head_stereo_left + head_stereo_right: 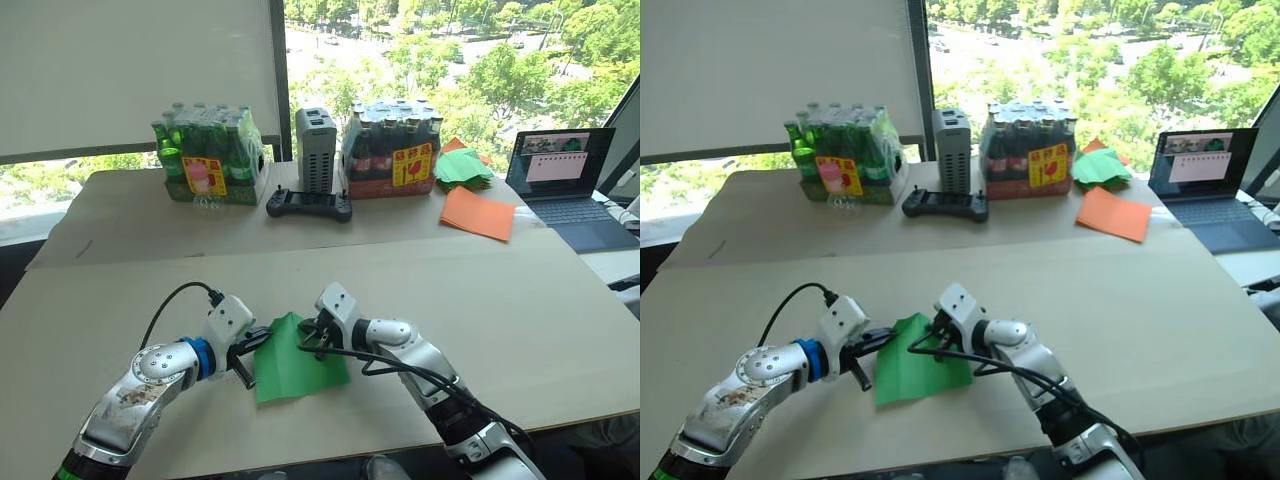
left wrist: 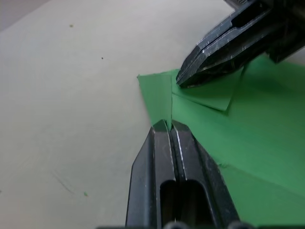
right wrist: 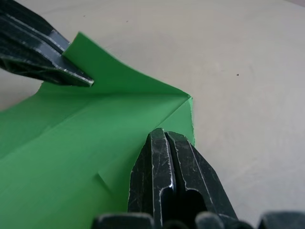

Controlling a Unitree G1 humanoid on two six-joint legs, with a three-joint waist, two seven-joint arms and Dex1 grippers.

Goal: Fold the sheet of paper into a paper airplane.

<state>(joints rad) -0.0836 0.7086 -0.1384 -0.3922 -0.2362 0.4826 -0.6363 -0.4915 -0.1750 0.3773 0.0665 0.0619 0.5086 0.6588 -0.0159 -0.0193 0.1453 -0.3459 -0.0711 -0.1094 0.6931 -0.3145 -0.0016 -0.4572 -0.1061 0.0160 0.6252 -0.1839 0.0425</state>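
Note:
The sheet of paper (image 1: 297,375) is bright green and creased, lying on the tan table (image 1: 520,330) between my two grippers, with a point toward the far side. My left gripper (image 1: 256,346) is shut on the sheet's left edge, and the flap it holds is lifted off the table (image 3: 119,71). In the left wrist view its fingertips (image 2: 169,125) pinch the thin edge. My right gripper (image 1: 314,340) is shut, and its tips (image 3: 164,133) rest on the sheet near the crease's end and a corner. A small folded flap (image 2: 209,95) lies beneath them.
At the table's far side stand a pack of green bottles (image 1: 210,155), a grey box (image 1: 316,148), a black controller (image 1: 308,205) and a pack of dark bottles (image 1: 393,150). To the right lie a green paper stack (image 1: 462,167), an orange sheet (image 1: 478,213) and a laptop (image 1: 565,175).

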